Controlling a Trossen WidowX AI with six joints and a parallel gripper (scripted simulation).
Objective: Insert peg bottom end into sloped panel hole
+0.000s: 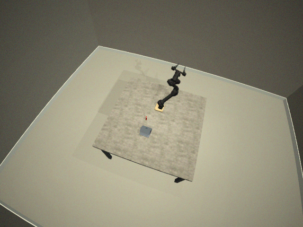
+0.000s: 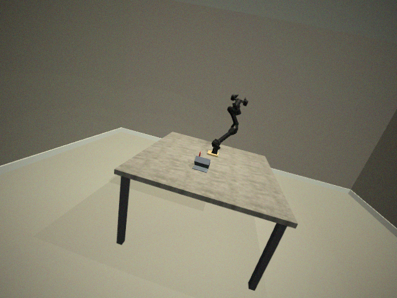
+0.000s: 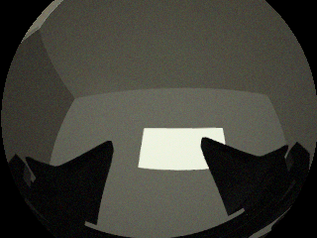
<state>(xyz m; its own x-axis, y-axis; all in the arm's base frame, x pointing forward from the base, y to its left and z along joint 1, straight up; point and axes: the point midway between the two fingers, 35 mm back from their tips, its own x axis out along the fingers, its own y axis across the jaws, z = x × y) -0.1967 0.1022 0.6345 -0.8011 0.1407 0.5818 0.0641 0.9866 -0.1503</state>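
A small red peg (image 1: 146,118) (image 2: 200,154) stands upright on the table. The blue-grey sloped panel (image 1: 146,130) (image 2: 202,161) stands close by it, and a small dark hole (image 1: 146,127) shows in its face in the top view. The hole's shape is too small to tell. My gripper (image 1: 181,65) (image 2: 240,96) (image 3: 158,145) is open and empty, raised high above the table and far from both peg and panel. In the wrist view only the two dark fingers show, wide apart, with neither peg nor panel in sight.
The arm's yellow base plate (image 1: 158,109) (image 2: 211,153) is fixed on the table (image 1: 171,146) (image 2: 237,185), behind the peg and panel as seen in the exterior view. In the wrist view a bright white rectangle (image 3: 173,149) shows on a grey surface beyond the fingers.
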